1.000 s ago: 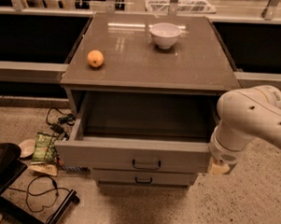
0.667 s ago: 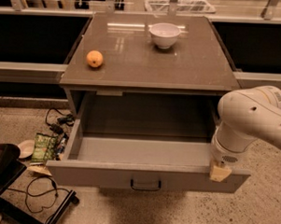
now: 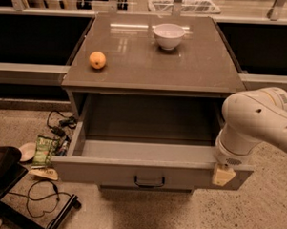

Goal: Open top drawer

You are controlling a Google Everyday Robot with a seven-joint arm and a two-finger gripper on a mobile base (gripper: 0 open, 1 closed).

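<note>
The top drawer (image 3: 107, 172) of the grey cabinet stands pulled far out toward me. Its tall flat front carries a small black bar handle (image 3: 149, 182). Its grey box interior (image 3: 147, 135) shows nothing inside. The two shorter drawers are hidden under the pulled-out front. My white arm (image 3: 257, 124) comes in from the right. My gripper (image 3: 223, 175) hangs at its lower end, against the right end of the drawer front, well to the right of the handle.
An orange (image 3: 97, 60) and a white bowl (image 3: 168, 35) sit on the cabinet top (image 3: 155, 69). On the floor to the left lie cables (image 3: 57, 124), a green snack bag (image 3: 45, 150) and a black wheeled base (image 3: 7, 177). Dark shelving runs behind.
The top drawer has slid further out toward me and now covers the two lower drawer fronts. My arm and gripper barely moved, staying at its right end.
</note>
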